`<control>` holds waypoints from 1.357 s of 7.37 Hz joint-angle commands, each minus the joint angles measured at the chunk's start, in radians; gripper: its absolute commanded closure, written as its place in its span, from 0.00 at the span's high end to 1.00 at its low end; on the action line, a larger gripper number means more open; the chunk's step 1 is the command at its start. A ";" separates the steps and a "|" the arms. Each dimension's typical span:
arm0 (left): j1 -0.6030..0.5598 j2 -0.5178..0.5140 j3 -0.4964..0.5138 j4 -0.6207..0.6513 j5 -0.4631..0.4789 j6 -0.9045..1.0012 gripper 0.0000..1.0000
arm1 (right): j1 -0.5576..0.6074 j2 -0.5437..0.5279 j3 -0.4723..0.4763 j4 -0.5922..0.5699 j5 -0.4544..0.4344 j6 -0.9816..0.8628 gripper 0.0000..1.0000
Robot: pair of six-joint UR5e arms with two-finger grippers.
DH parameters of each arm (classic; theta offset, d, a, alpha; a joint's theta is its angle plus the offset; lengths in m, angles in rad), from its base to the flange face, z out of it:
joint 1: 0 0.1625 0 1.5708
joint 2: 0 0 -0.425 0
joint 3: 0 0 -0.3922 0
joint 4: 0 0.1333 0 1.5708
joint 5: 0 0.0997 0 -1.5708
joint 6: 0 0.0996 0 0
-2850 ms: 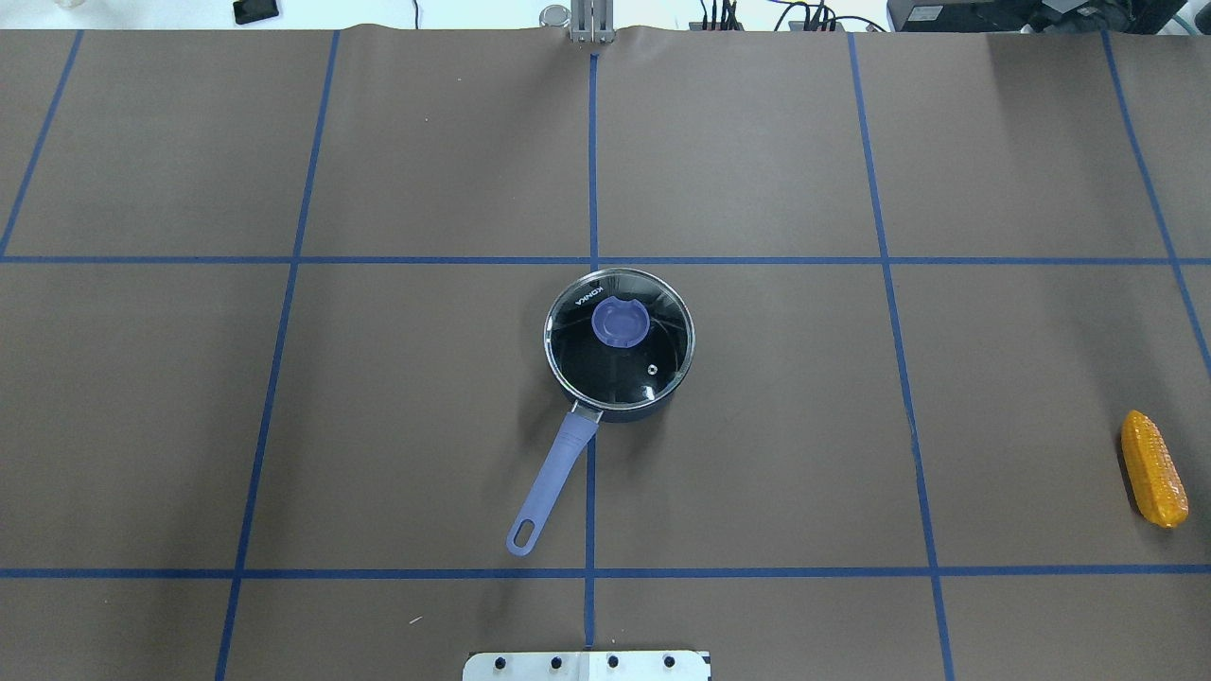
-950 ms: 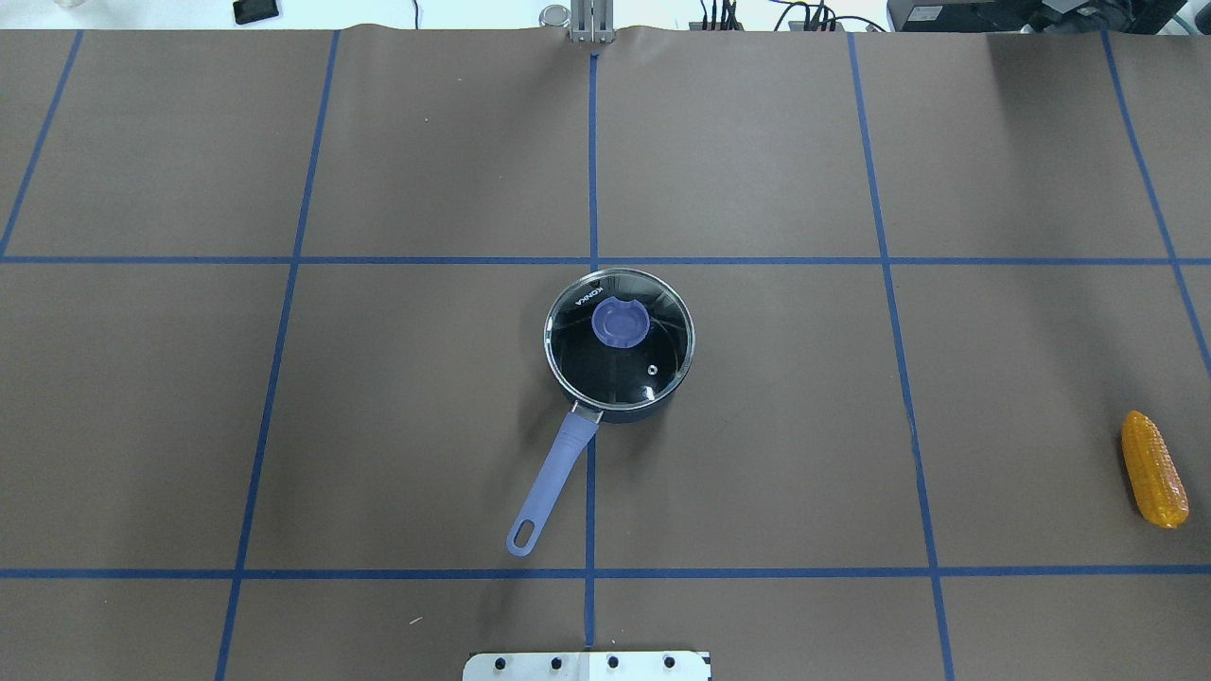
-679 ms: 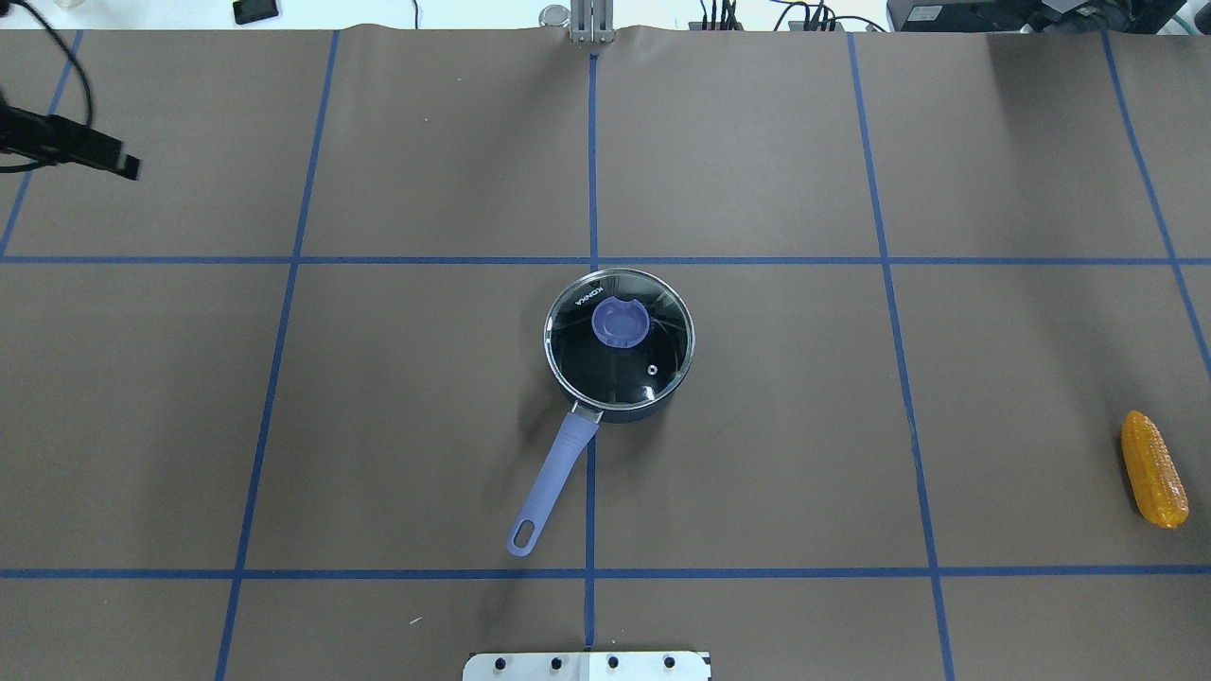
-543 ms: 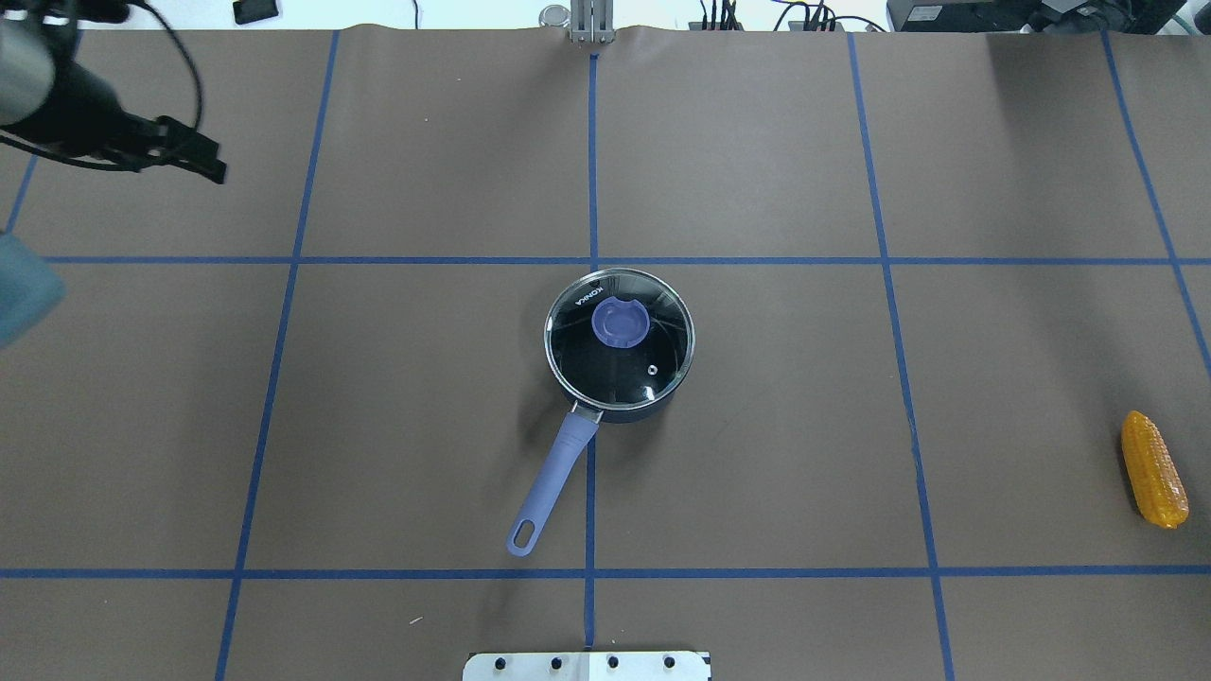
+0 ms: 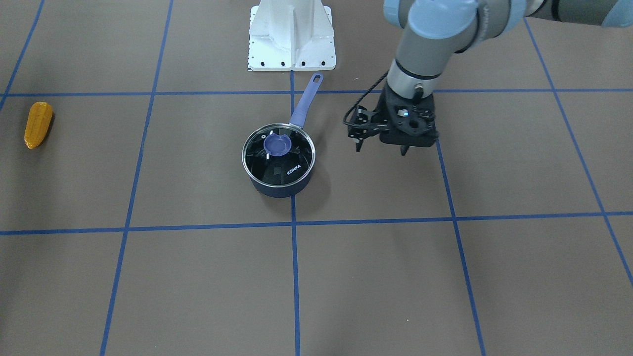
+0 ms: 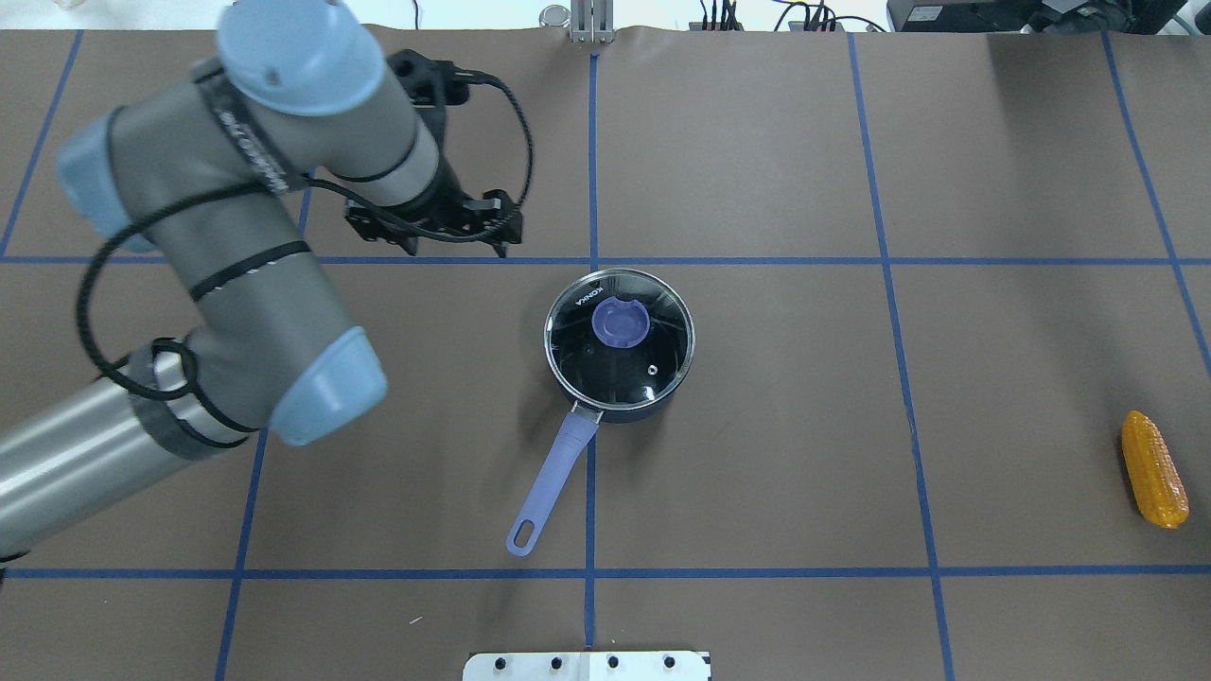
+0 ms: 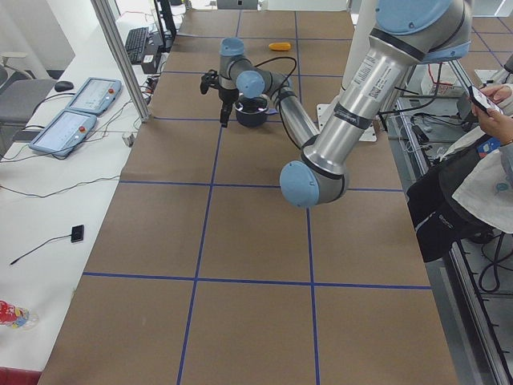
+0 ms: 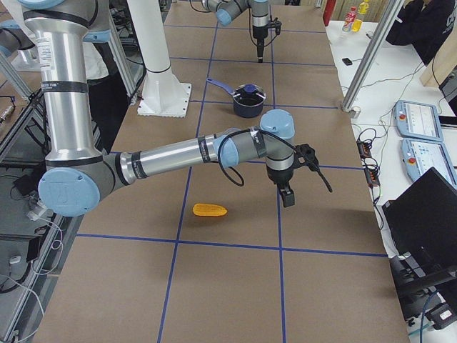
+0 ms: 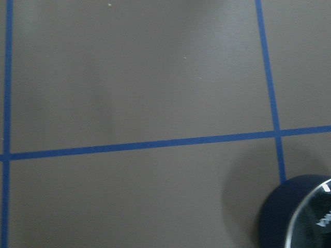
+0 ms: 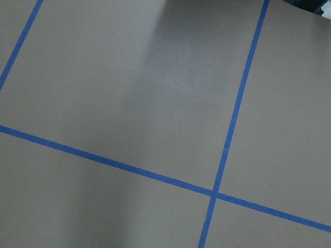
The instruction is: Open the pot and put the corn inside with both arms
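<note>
The navy pot (image 6: pixel 626 413) stands at the table's middle with its lavender handle (image 6: pixel 553 480) towards the robot. The glass lid (image 6: pixel 653 364) with its purple knob (image 6: pixel 620 322) sits on the pot. The pot also shows in the front view (image 5: pixel 279 192) and in the left wrist view (image 9: pixel 289 219). My left gripper (image 6: pixel 457 249) is open and empty, hovering apart from the pot at its far left; it shows in the front view too (image 5: pixel 381 150). The corn (image 6: pixel 1153 469) lies far right on the table. My right gripper (image 8: pixel 288 197) hovers beside the corn (image 8: pixel 209 210); I cannot tell whether it is open.
The white mounting base (image 5: pixel 292 37) stands at the robot's edge of the table, just behind the handle's end. A metal post (image 6: pixel 588 21) stands at the far edge. Blue tape lines grid the brown mat. Control tablets (image 8: pixel 418 118) lie on a side table.
My left arm has swung in from the left edge to the pot's far left. The pot, the lid and the corn have not moved.
</note>
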 commanded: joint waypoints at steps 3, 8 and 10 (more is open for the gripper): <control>0.143 -0.232 0.238 0.003 0.081 -0.159 0.99 | -0.001 0.000 -0.001 0.000 0.000 0.000 1.00; 0.172 -0.224 0.269 -0.001 0.115 -0.160 0.99 | -0.002 -0.002 -0.006 0.000 0.000 0.000 1.00; 0.174 -0.223 0.274 -0.010 0.122 -0.158 0.91 | -0.004 -0.002 -0.006 0.000 0.000 0.000 1.00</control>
